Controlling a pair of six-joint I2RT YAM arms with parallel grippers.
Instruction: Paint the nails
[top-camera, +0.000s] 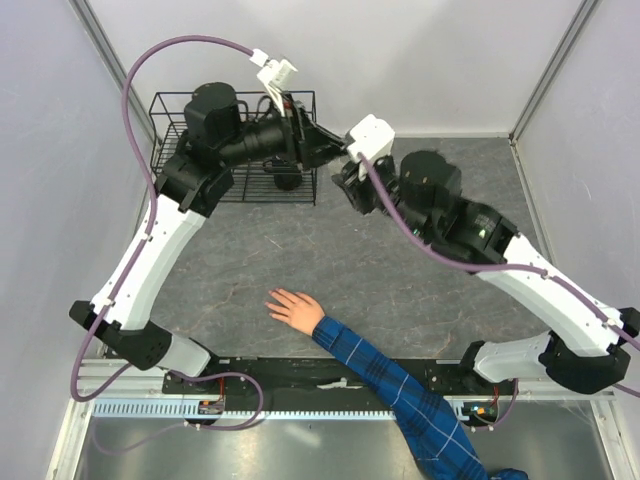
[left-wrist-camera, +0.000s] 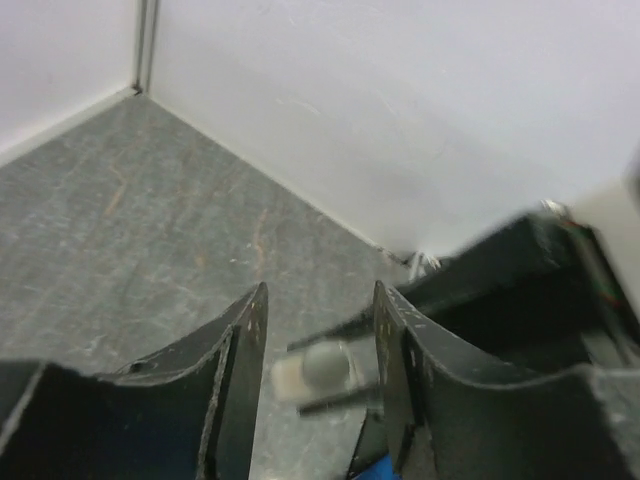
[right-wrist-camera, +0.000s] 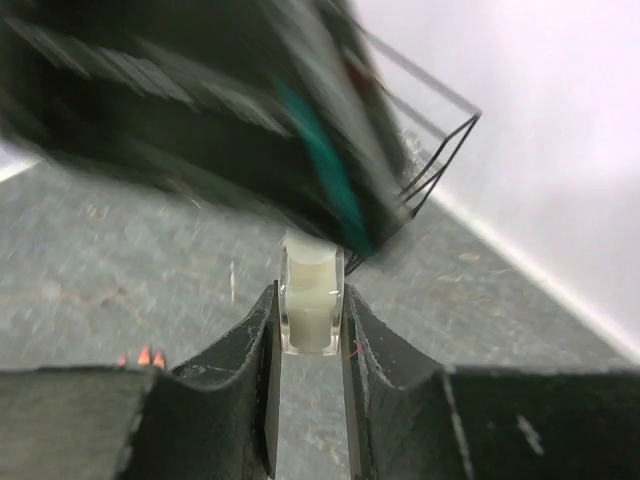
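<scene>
hand (top-camera: 297, 309): fingers (top-camera: 276, 298) point far-left, forearm (top-camera: 362, 357) axis diagonal from near-right; nails too small to resolve. right gripper (right-wrist-camera: 310, 312) clamps clear bottle (right-wrist-camera: 312, 285); left gripper (left-wrist-camera: 320, 292) jaws apart, cap (left-wrist-camera: 312, 372) between.

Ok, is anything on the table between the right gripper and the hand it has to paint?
Nothing visible. Bare table lies between the right gripper, shut on the bottle, and the hand. The wire basket sits far left, off that path.
</scene>
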